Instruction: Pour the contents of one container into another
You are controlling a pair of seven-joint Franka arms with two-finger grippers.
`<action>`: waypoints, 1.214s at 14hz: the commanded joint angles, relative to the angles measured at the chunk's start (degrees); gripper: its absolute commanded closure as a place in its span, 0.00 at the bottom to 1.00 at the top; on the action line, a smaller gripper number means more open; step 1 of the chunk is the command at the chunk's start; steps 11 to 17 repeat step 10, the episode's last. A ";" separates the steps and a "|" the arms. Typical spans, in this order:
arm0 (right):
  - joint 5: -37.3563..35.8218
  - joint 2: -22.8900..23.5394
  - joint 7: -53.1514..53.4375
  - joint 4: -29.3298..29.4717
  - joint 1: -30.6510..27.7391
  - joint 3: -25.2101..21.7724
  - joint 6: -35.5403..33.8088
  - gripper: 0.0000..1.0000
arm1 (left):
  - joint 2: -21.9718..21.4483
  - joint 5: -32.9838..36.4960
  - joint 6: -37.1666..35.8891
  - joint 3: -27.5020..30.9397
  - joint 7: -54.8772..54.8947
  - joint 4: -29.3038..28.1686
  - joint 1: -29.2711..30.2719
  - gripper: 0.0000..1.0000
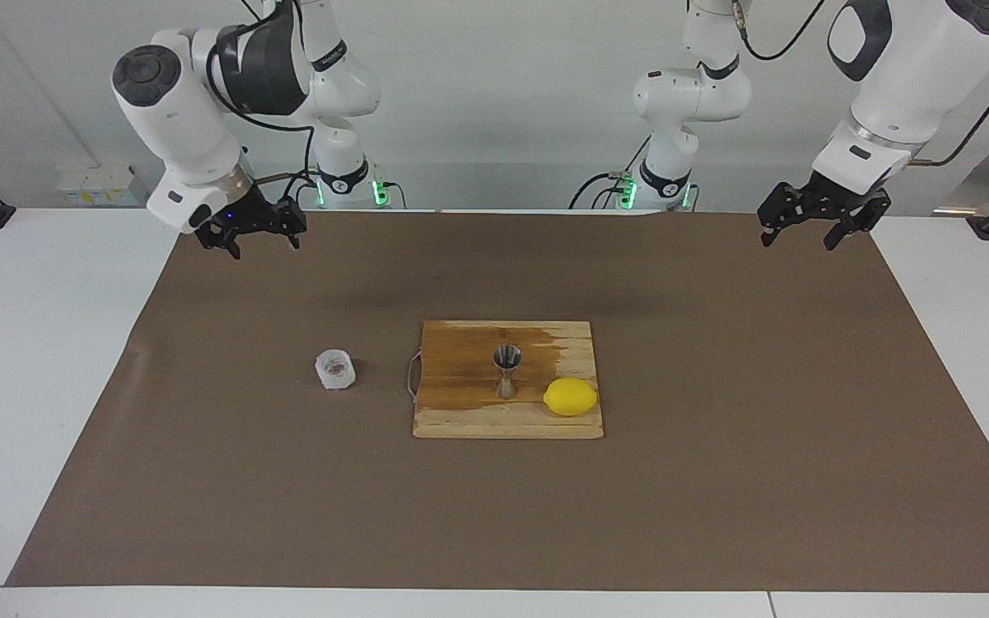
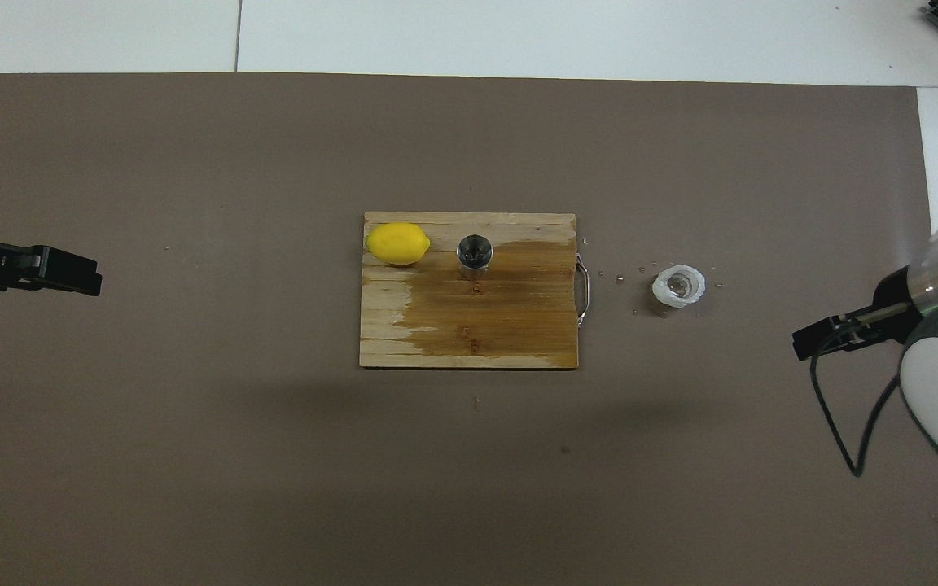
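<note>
The small translucent whitish cup (image 1: pixel 336 369) (image 2: pixel 678 286) stands upright on the brown mat, beside the board toward the right arm's end. The steel jigger (image 1: pixel 506 369) (image 2: pixel 475 252) stands upright on the wooden cutting board (image 1: pixel 460 403) (image 2: pixel 469 325), beside a yellow lemon (image 1: pixel 570 396) (image 2: pixel 397 243). My right gripper (image 1: pixel 263 233) (image 2: pixel 803 342) hangs open and empty in the air over the mat's edge at the right arm's end. My left gripper (image 1: pixel 803 230) (image 2: pixel 82 277) hangs open and empty over the mat at the left arm's end. The left arm waits while the right arm moves.
The board has a metal handle (image 2: pixel 584 289) on the cup's side and a large wet stain. A few droplets (image 2: pixel 622 279) lie on the mat between board and cup. The brown mat (image 1: pixel 718 472) covers most of the white table.
</note>
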 commanded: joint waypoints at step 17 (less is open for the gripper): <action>3.73 7.88 13.50 14.60 -2.54 -0.27 -1.82 0.00 | -1.18 1.07 0.54 -0.36 0.45 -1.43 0.47 0.00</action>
